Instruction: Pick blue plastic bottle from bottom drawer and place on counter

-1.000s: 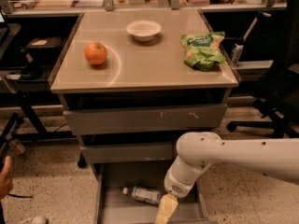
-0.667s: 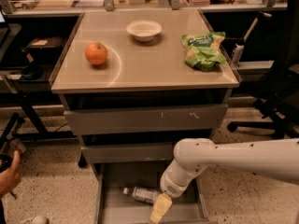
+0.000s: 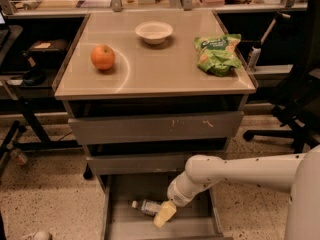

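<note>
The blue plastic bottle [image 3: 146, 206] lies on its side on the floor of the open bottom drawer [image 3: 120, 223], cap pointing left. My gripper [image 3: 164, 214] reaches down into the drawer from the right on a white arm and sits right at the bottle's right end, overlapping it. The counter [image 3: 165, 66] is the tan top of the cabinet above.
On the counter stand an orange fruit [image 3: 102, 57] at the left, a white bowl [image 3: 154, 32] at the back and a green snack bag [image 3: 218, 53] at the right. A closed grey drawer front with white scratches [image 3: 155, 128] sits above. An office chair base [image 3: 280, 129] stands at the right.
My arm has moved left and a little down, bringing the gripper from right of the bottle onto its right end. The bottle has not moved.
</note>
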Controlling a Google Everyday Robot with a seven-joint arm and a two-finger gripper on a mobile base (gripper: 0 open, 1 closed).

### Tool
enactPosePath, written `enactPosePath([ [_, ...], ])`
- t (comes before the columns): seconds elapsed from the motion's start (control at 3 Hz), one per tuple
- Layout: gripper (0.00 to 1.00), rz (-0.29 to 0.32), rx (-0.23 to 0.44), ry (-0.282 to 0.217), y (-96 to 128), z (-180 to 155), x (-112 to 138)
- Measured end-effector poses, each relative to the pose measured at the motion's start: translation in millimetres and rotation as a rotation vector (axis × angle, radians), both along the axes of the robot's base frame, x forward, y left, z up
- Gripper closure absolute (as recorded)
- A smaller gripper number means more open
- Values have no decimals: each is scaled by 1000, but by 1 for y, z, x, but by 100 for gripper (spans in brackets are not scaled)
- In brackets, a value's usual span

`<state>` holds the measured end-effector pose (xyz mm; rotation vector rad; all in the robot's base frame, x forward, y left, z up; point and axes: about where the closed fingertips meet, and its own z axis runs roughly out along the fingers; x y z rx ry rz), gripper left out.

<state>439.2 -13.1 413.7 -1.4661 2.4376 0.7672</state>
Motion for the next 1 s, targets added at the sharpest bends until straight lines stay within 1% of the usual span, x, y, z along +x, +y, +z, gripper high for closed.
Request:
enactPosePath([
  [0.33,0,0,0,0,0,0,0],
  [0.67,0,-15,26,17,12,-21,0],
  [1.0,0,-63,62,24,21,-63,15],
])
